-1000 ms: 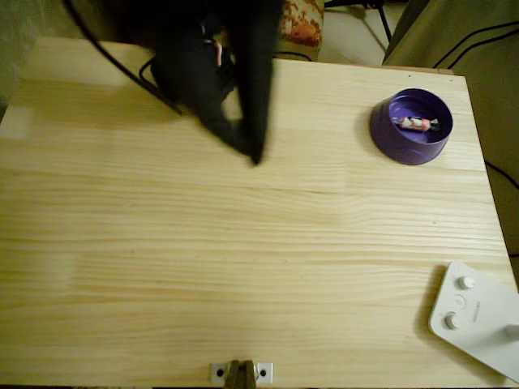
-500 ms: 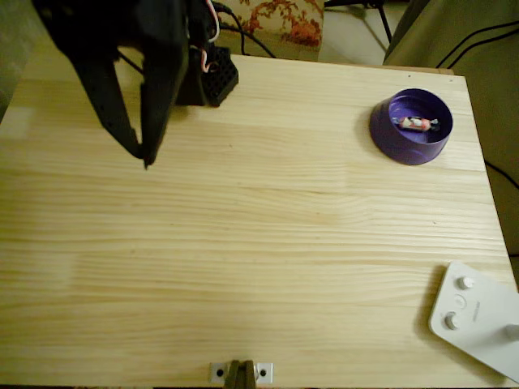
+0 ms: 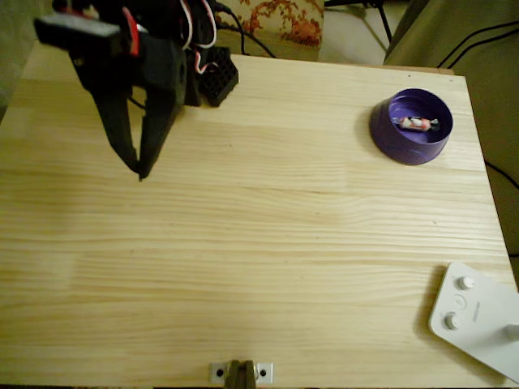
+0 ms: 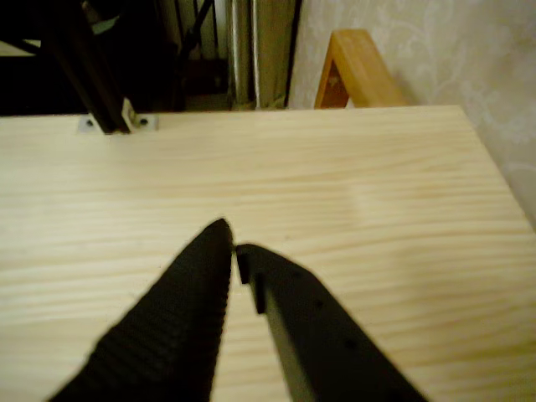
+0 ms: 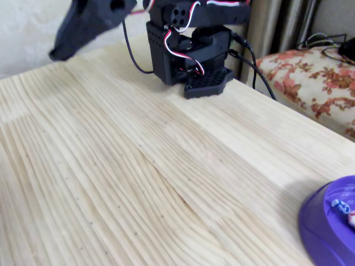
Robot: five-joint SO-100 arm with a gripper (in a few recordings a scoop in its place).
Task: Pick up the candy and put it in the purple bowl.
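Candy lies inside the purple bowl, a small white sweet with red-orange and dark marks on its body and a twisted bluish wrapper end at each side; in the overhead view it rests lengthwise across the bowl's floor, much shorter than the bowl is wide. The bowl is round, low and glossy, with straight sides, and sits near the far right corner of the pale wooden tabletop in the overhead view. In the fixed view its rim shows at the lower right corner, with one bluish end of the candy visible just inside it. The black gripper hangs over the far left part of the tabletop, well apart from the bowl, its tips pointing down toward the wood. In the wrist view the gripper has its two fingers drawn together so that the tips nearly touch, with nothing between them; bare wood lies below. The arm's black base with red and white wires stands at the tabletop's far edge. A white device with round knobs rests at the near right corner in the overhead view.
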